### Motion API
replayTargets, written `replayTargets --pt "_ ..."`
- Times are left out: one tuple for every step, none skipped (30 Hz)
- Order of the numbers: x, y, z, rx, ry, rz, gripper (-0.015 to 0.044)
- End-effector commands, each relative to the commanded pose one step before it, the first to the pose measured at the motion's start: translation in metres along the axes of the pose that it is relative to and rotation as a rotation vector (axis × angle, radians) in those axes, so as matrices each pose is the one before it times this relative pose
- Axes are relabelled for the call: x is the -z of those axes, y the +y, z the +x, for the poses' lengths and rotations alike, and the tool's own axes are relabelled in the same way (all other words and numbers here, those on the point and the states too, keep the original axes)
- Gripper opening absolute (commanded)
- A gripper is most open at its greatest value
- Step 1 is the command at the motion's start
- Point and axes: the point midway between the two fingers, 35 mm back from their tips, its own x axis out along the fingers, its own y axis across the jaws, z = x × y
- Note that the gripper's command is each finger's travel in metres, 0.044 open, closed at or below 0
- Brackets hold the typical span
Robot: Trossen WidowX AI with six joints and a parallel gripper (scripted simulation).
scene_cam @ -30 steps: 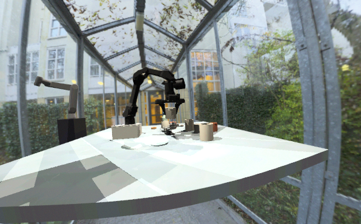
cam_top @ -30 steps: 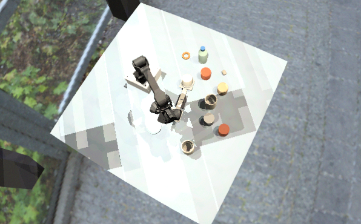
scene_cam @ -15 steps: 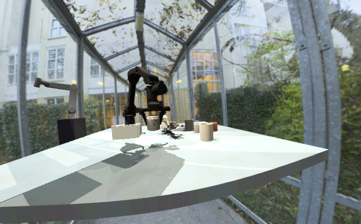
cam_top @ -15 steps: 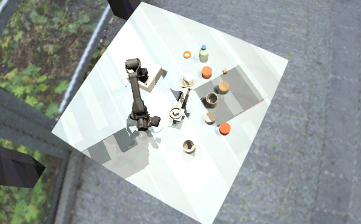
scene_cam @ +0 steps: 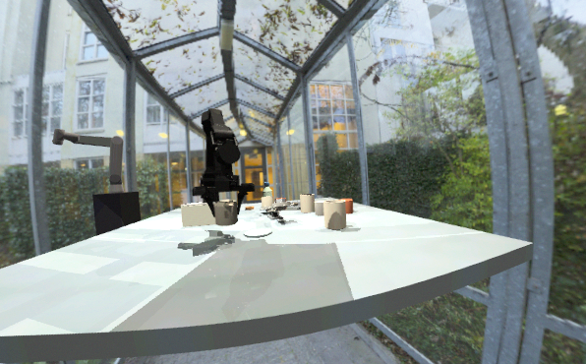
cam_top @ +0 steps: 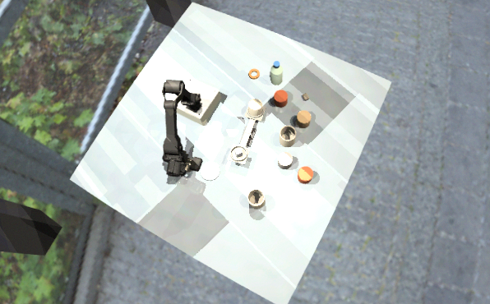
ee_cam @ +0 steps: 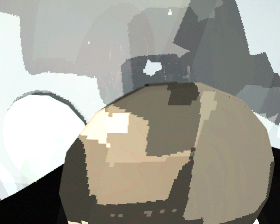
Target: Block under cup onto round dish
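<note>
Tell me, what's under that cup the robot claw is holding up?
Bare table beside the round white dish, it seems. The gripper holds the beige cup off to the dish's side. The spot directly beneath the cup is hidden in every view.

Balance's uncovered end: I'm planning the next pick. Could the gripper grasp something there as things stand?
Probably not yet. The gripper is shut on a cup beside the dish, so its fingers are full. From above, the uncovered end looks unobstructed; the other cup stands at the far end.
</note>
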Motion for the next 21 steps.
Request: replayTargets --pt "0.00191 -0.00336 0.01693 0.00379 0.01001 -0.0063 0.0000" --pt "0.00007 -0.00001 0.00542 0.00000 0.00004 0.0000 0.0000" --pt "0.00020 -0.00004 0.00598 0.00000 0.00006 0.0000 0.0000" --pt "0.00027 -0.00006 0.00504 0.00000 0.00006 0.0000 0.0000" --pt "0.00021 -0.00004 0.00307 0.00000 0.00004 0.0000 0.0000" --pt "0.00008 -0.00002 0.00102 0.00000 0.00001 0.0000 0.0000" --pt "0.00000 0.00000 0.00000 0.00000 0.00000 0.0000 0.0000" --pt "0.00000 0.00000 0.00000 0.00000 0.00000 0.0000 0.0000" --pt "0.00000 0.00000 0.00000 0.00000 0.00000 0.0000 0.0000" --pt "0.00000 0.00000 0.00000 0.00000 0.00000 0.0000 0.0000" --pt "-0.00001 0.00000 0.00027 0.00000 0.00000 0.0000 0.0000" --pt "-0.00002 0.00000 0.00050 0.00000 0.00000 0.0000 0.0000" --pt "-0.00002 0.00000 0.00074 0.00000 0.00000 0.0000 0.0000" --pt "-0.00003 0.00001 0.00100 0.00000 0.00001 0.0000 0.0000" --pt "-0.00003 0.00001 0.00126 0.00000 0.00001 0.0000 0.0000" --pt "-0.00002 0.00001 0.00152 0.00000 0.00001 0.0000 0.0000" --pt "-0.00002 0.00000 0.00166 0.00000 0.00001 0.0000 0.0000" --pt "-0.00001 0.00000 0.00168 0.00000 0.00001 0.0000 0.0000" --pt "0.00000 0.00000 0.00168 0.00000 0.00001 0.0000 0.0000" --pt "0.00001 0.00000 0.00168 0.00000 0.00001 0.0000 0.0000" --pt "0.00002 0.00000 0.00167 0.00000 0.00001 0.0000 0.0000"
